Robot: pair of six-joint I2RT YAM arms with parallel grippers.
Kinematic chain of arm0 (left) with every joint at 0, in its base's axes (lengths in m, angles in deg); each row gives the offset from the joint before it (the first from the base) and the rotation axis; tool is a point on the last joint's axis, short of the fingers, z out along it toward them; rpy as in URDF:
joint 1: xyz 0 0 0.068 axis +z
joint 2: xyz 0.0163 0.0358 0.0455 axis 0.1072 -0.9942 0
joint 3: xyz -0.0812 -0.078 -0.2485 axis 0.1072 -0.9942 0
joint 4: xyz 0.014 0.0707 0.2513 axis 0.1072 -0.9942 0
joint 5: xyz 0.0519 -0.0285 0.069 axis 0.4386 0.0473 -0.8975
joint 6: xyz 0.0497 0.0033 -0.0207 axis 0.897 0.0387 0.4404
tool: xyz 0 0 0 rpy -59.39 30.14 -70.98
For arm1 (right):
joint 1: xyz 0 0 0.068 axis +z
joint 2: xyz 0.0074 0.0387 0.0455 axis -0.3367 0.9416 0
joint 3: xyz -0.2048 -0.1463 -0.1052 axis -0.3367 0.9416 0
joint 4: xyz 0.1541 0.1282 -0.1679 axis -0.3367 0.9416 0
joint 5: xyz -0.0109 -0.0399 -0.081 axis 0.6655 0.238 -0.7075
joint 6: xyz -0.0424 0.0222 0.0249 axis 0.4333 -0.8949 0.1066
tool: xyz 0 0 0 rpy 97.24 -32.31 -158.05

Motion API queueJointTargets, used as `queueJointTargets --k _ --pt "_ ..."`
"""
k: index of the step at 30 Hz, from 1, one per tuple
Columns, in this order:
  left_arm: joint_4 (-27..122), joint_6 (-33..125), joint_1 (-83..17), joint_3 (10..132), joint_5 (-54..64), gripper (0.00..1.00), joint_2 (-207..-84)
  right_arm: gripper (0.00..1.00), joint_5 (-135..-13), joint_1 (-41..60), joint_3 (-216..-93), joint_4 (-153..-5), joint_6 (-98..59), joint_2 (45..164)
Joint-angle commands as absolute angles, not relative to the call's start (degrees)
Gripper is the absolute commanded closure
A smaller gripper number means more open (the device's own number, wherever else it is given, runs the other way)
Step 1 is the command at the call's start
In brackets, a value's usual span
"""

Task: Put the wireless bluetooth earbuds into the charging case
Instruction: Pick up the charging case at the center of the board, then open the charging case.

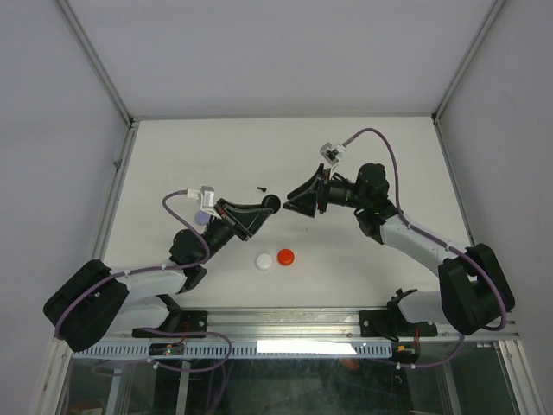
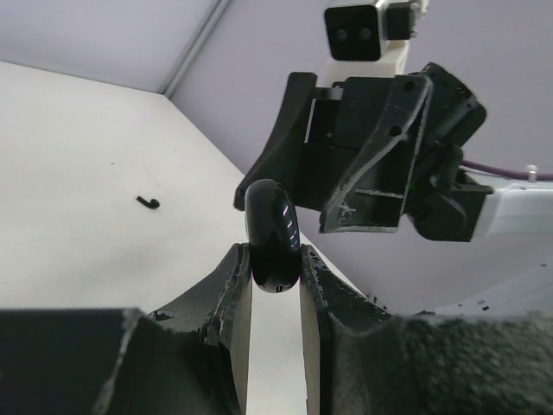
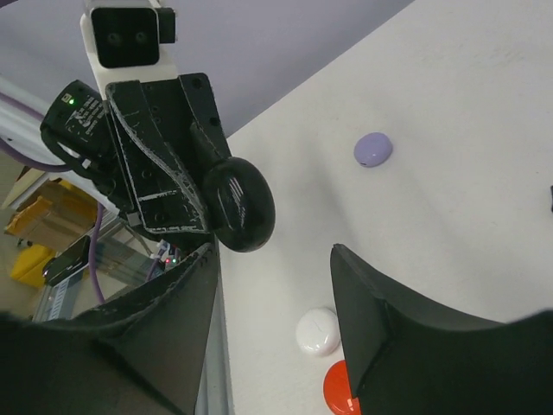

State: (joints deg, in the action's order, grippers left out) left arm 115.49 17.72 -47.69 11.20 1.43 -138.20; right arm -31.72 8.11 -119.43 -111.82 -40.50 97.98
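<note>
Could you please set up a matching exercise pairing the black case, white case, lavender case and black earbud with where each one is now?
Things: 1 black case; 2 white case; 3 lavender case; 4 black earbud.
Places: A next to the red case; B alone near the table's middle; C clamped in the left tool; D beside the left arm.
Pairs: 1-C; 2-A; 3-D; 4-B.

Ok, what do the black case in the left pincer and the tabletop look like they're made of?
Black case: probably hard plastic with a glossy finish, since sharp light reflections streak its rounded shell. Tabletop: matte white, perhaps laminate or painted board. It looks flat and even, with no glare.
</note>
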Motion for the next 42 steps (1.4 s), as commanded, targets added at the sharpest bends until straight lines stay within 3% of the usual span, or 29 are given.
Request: queueJointTargets --k 1,14,18,23,27,31,36,42 --pt "124.47 14.19 -47.38 11.91 5.85 0.99 -138.85 0.43 -25.65 8.88 -118.34 -125.39 -45.83 99.90" --pt "129.65 11.00 -47.40 12.91 8.25 0.97 -141.78 0.55 -21.34 11.43 -119.40 -134.65 -51.96 102.73" --pt "130.10 10.56 -47.43 12.90 8.63 0.96 -141.66 0.64 -20.57 11.45 -118.85 -139.53 -55.13 103.90" --pt "129.06 10.81 -47.39 12.22 8.83 0.88 -140.76 0.83 -19.38 11.37 -118.95 -139.89 -54.81 103.61" --pt "125.78 12.31 -47.32 10.83 8.00 0.79 -138.08 0.92 -17.89 10.49 -119.97 -132.83 -50.23 101.97" --pt "118.86 14.72 -46.32 10.85 10.37 0.69 -134.01 0.95 -17.27 10.27 -122.56 -118.36 -46.14 98.89" --pt "105.65 18.71 -43.88 12.36 15.81 0.57 -127.29 0.98 -18.77 10.31 -127.66 -96.81 -26.10 95.34" --pt "90.87 26.84 -42.91 17.16 22.83 0.52 -122.00 1.00 -22.80 12.17 -134.13 -77.79 -13.66 93.22"
